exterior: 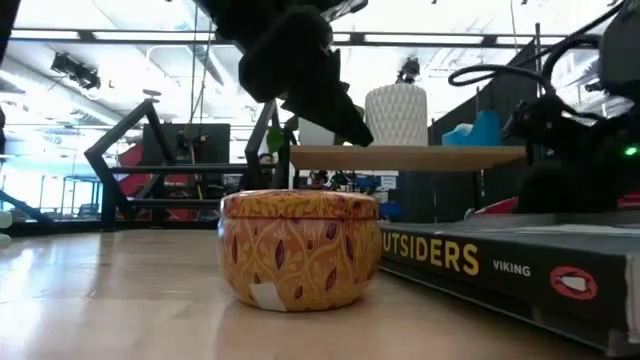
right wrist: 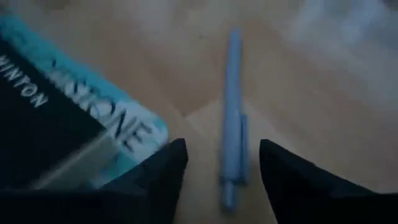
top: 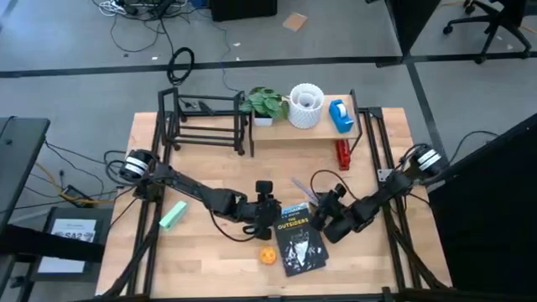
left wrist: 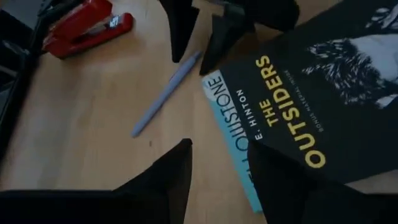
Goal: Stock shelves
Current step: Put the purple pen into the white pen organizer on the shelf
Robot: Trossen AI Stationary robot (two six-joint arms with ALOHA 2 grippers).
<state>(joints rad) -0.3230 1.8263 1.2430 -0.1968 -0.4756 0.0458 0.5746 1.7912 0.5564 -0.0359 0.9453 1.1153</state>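
A stack of two books lies on the table near the front: a black one titled "The Outsiders" on a blue one. A grey-blue pen lies flat just beyond them. My left gripper is open and hovers over the books' far left corner, raised clear in the low view. My right gripper is open and low, one finger on either side of one end of the pen with a gap on both sides. The shelves, a plank stand and a black rod rack, stand at the far edge.
An orange patterned tin stands near the front, left of the books. A green block lies on the left and a red stapler by the stand's right legs. A plant, a white vase and a blue dispenser stand on the plank.
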